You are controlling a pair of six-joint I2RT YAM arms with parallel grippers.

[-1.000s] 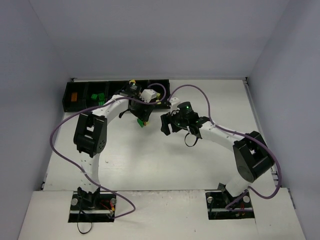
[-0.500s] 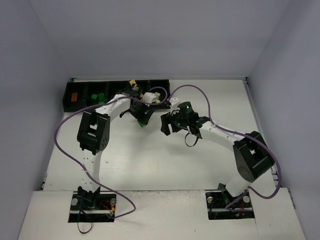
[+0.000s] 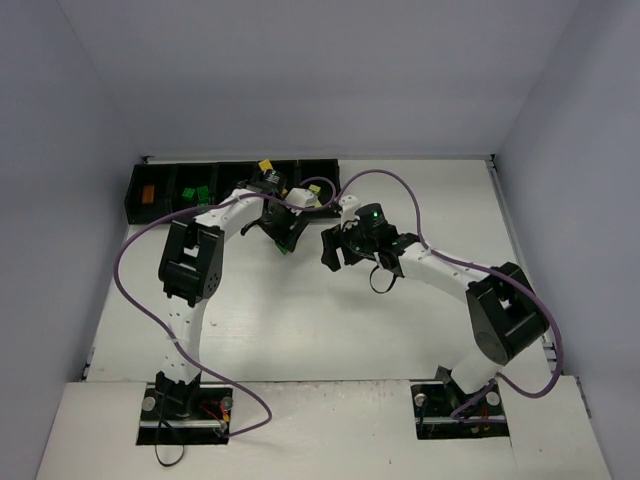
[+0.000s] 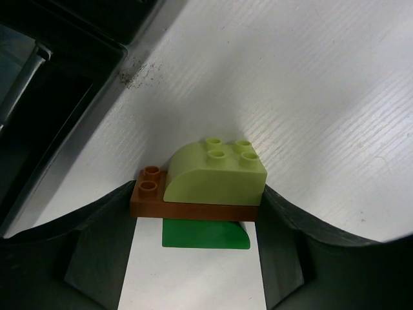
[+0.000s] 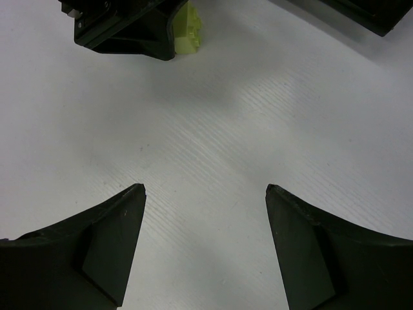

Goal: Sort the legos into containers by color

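Toward the far edge of the bench (image 4: 310,77), just before the containers (image 3: 160,190), the left gripper (image 4: 197,201) is closing its jaws on a stack of legos (image 4: 200,194). The lime brick (image 4: 216,171) tops the orange-brown brick (image 4: 148,194), and the green brick (image 4: 203,234) is half hidden beneath. The right gripper (image 5: 205,194) has its jaws apart above the bench.

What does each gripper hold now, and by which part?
The left gripper is still closing on a three-brick stack, its fingers at the two ends of the middle brown brick. The right gripper is open and holds nothing.
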